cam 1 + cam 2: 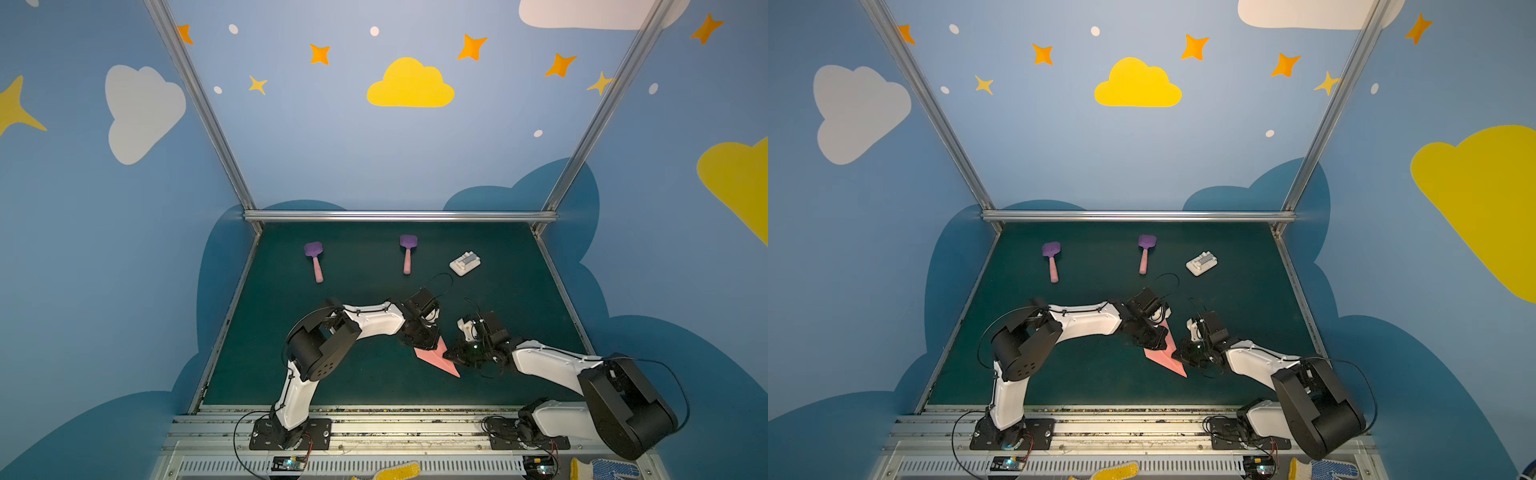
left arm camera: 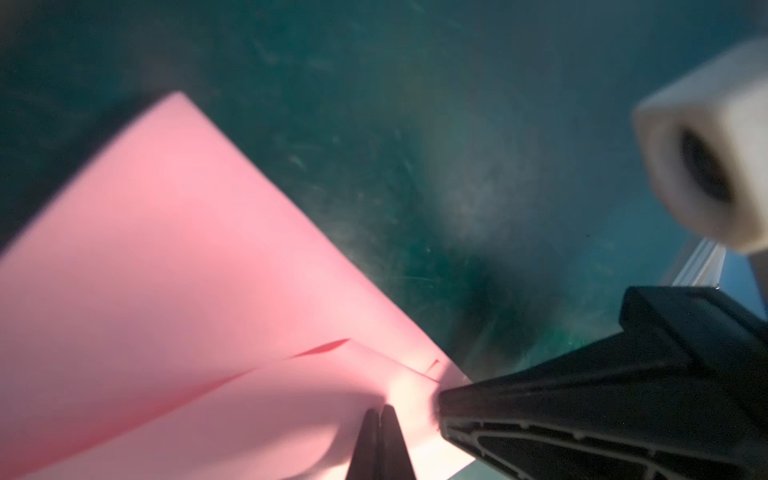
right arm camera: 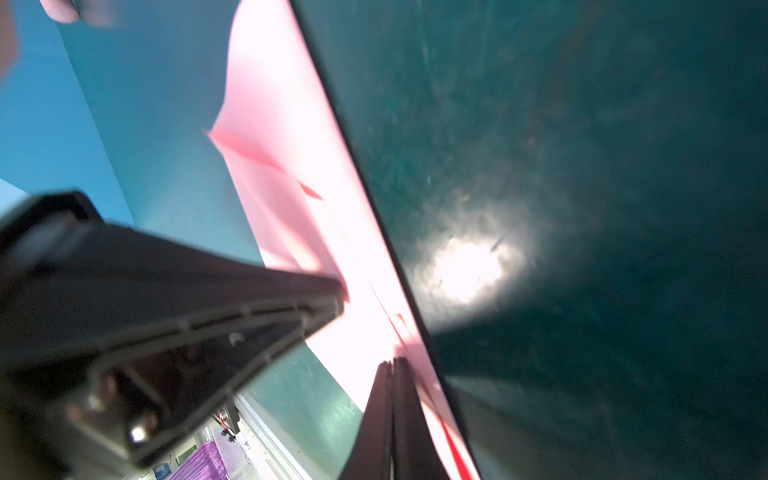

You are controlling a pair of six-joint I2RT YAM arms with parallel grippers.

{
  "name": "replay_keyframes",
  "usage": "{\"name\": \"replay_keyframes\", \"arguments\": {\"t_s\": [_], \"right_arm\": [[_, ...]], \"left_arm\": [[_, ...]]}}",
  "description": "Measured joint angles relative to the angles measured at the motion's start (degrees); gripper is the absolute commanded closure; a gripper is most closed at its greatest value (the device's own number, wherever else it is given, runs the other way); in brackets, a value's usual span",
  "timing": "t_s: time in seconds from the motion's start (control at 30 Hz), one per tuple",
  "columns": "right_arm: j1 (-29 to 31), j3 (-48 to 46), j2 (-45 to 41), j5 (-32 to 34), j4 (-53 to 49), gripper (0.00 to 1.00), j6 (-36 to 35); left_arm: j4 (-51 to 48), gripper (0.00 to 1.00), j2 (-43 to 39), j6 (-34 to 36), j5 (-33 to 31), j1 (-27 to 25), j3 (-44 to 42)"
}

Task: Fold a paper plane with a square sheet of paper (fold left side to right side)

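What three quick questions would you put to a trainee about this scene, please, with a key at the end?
1. True or false: the left gripper and the right gripper both stand wide open.
2. How many purple spatulas lie on the green mat? A one, B two, C three.
3. Fill in: the pink thing where the two grippers meet is the ____.
Key: 1 false, both are shut; 2 B; 3 paper plane.
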Motion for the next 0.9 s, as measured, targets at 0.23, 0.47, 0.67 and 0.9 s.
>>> {"name": "replay_keyframes", "arguments": {"t_s": [0.23, 0.47, 0.67, 0.9], "right_arm": [[1.6, -2.6, -4.1, 1.2, -0.8, 1.00, 0.5], [2.0, -4.9, -9.2, 2.7, -3.5, 1.00, 1.7], [2.0, -6.2, -12.9, 3.8, -6.5, 1.00, 2.2], [2.0, -7.5, -15.6, 3.9, -7.8, 1.00, 3.3]], "left_arm": [[1.2, 0.96, -0.1, -0.8, 0.9, 0.6, -0.8], [1.6, 0.96, -0.1, -1.4, 1.2, 0.8, -1.1], [1.8, 0.96, -0.1, -1.6, 1.5, 0.9, -1.2], [2.1, 0.96, -0.1, -1.6, 1.7, 0.9, -1.4]]}}
